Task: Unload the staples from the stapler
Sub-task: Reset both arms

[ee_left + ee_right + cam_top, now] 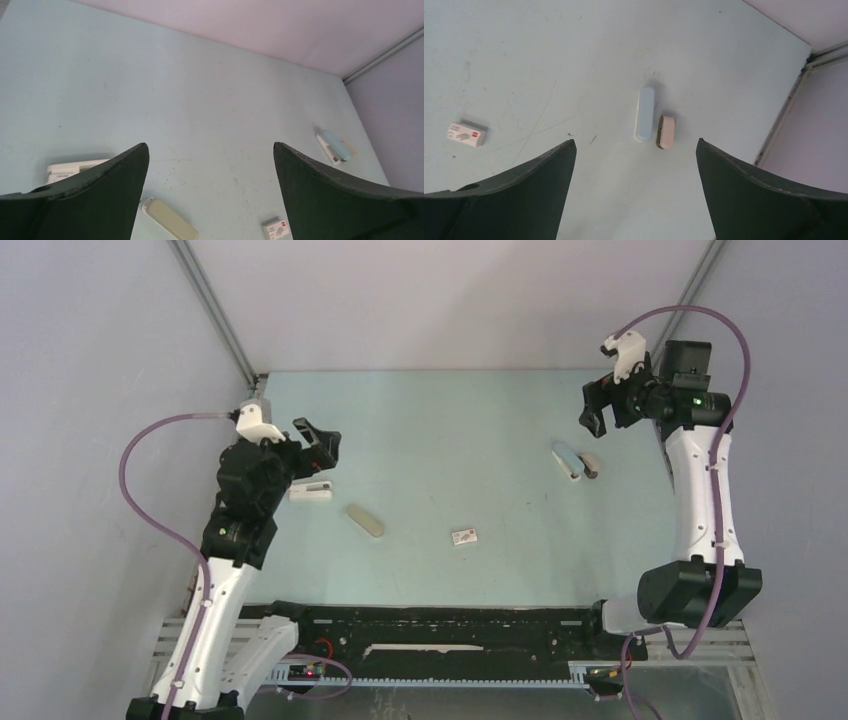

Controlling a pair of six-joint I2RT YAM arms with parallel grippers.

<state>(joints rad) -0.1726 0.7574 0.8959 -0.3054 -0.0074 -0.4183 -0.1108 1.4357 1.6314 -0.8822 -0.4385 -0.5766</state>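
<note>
No staples show in any view. A white stapler lies on the table just under my left gripper, which hangs above the table, open and empty. An olive-cream stapler lies to the right of it. Near the right side, a light-blue stapler and a shorter beige stapler lie side by side. My right gripper is raised beyond them, open with nothing between its fingers.
A small white printed box sits near the middle front of the pale green table. Grey walls close off the back and both sides. A black rail runs along the near edge.
</note>
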